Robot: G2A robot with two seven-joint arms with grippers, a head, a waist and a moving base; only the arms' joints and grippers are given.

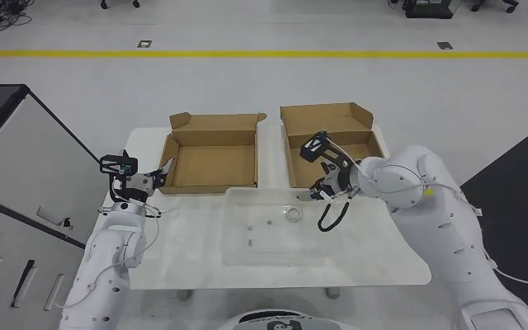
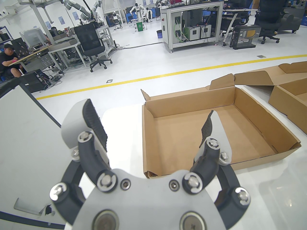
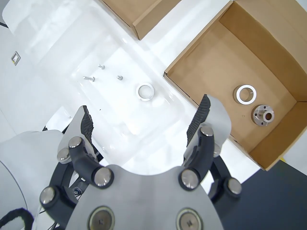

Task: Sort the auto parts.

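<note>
A silver ring (image 3: 144, 92) and three small bolts (image 3: 88, 78) lie in the clear tray (image 1: 239, 195) at the table's middle. The right cardboard box (image 3: 271, 56) holds a second ring (image 3: 244, 94) and a flanged hub (image 3: 263, 115). My right gripper (image 3: 146, 113) hangs open and empty above the tray's far right corner, by that box's near wall. The left cardboard box (image 2: 211, 130) has nothing in it. My left gripper (image 2: 153, 125) is open and empty just outside that box's left near corner (image 1: 157, 177).
Both boxes stand side by side behind the tray, flaps folded outward. A grey cabinet (image 1: 33, 157) stands close to the table's left side. Bare white tabletop (image 1: 371, 247) lies right of the tray and in front of it.
</note>
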